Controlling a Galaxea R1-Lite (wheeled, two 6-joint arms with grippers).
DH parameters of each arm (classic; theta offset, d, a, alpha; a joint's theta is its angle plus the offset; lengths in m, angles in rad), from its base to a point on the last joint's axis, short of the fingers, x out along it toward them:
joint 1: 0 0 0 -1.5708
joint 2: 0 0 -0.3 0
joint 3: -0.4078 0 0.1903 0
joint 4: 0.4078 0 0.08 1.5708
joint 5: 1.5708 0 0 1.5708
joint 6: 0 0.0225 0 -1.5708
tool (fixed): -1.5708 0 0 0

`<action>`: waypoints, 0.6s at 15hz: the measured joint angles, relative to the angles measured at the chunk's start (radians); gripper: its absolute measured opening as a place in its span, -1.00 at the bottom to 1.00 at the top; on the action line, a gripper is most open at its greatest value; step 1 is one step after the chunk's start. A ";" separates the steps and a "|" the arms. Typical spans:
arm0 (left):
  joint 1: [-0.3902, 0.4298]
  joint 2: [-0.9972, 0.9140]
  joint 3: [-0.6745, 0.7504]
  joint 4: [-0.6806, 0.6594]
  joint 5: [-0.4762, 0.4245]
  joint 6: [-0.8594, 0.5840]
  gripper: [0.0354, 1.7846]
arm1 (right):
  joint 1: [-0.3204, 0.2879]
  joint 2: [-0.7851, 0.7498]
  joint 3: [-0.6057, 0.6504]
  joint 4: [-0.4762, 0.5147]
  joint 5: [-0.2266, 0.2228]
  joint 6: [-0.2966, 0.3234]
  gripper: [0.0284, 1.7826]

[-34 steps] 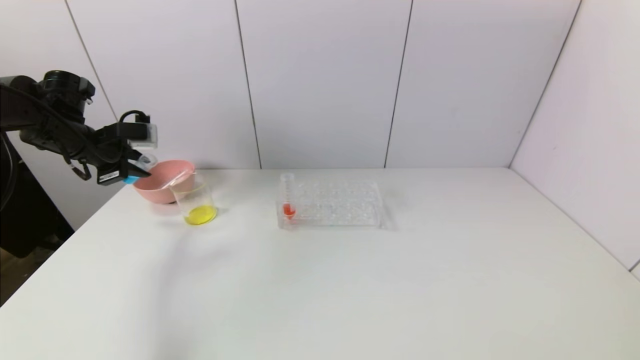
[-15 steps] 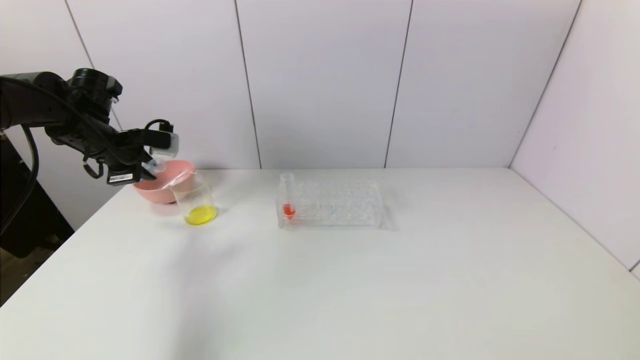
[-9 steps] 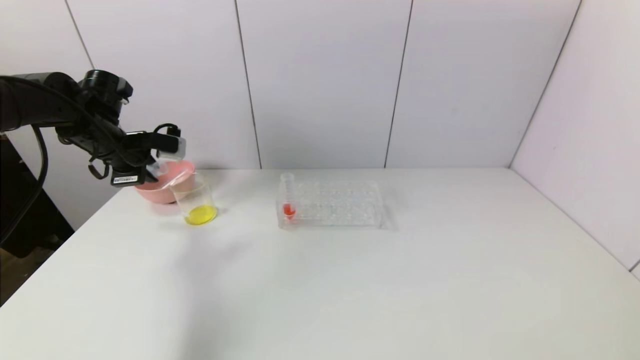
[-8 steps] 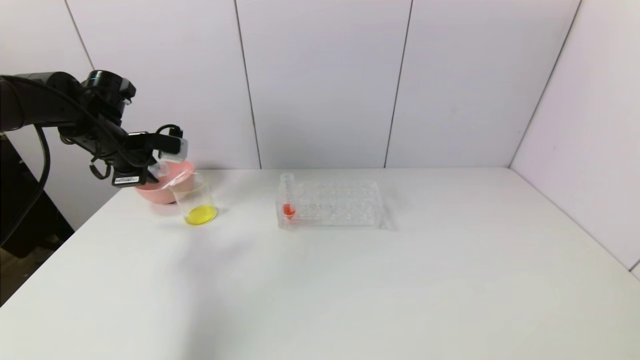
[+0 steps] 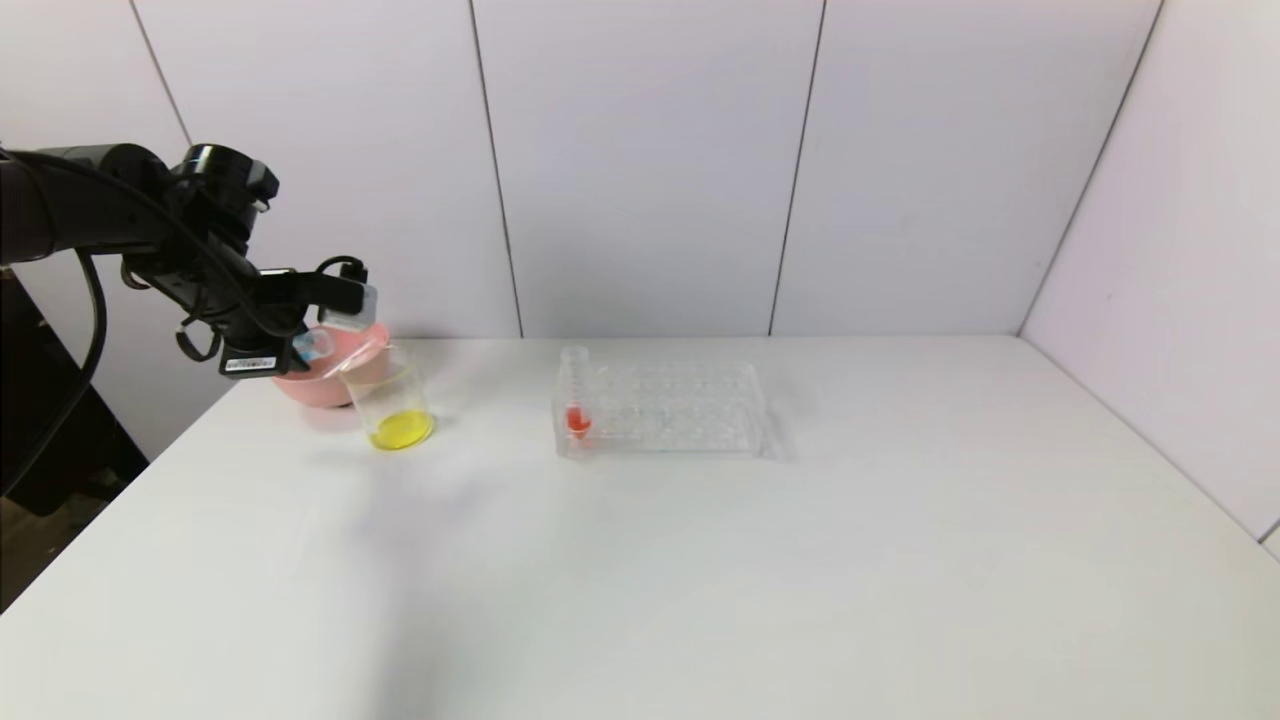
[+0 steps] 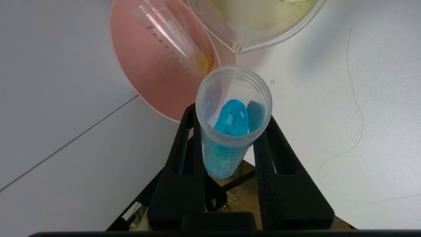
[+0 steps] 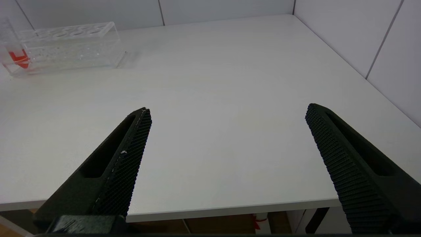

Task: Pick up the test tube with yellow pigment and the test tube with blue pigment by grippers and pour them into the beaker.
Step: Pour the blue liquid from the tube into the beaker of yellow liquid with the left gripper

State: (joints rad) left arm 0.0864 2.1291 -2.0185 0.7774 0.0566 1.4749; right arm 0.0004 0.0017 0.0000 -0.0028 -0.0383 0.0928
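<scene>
Our left tool (image 6: 230, 131) clamps the test tube with blue pigment (image 6: 233, 125), half-hiding the pink bowl (image 5: 330, 368) behind the beaker (image 5: 392, 405); our right tool (image 7: 227, 138) gapes wide, empty, above the counter (image 5: 700, 560).

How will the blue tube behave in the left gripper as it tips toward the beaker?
The test tube with blue pigment looks smooth and round, so it may slip between the left gripper fingers. Its open mouth will probably spill early, short of the beaker.

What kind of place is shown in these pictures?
Probably a mock chemistry bench: a clear plastic tube rack, a short clear glass beaker holding yellow liquid, and plain white wall panels enclosing a white table.
</scene>
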 joint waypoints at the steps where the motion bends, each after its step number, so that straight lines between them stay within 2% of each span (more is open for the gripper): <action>1: -0.004 0.000 0.000 0.005 0.016 0.000 -0.52 | 0.000 0.000 0.000 0.000 0.000 0.000 0.92; 9: -0.027 0.004 -0.002 0.005 0.099 -0.001 -0.52 | 0.000 0.000 0.000 0.000 0.000 0.000 0.92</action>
State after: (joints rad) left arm 0.0596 2.1330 -2.0209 0.7826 0.1553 1.4734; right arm 0.0000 0.0017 0.0000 -0.0028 -0.0383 0.0928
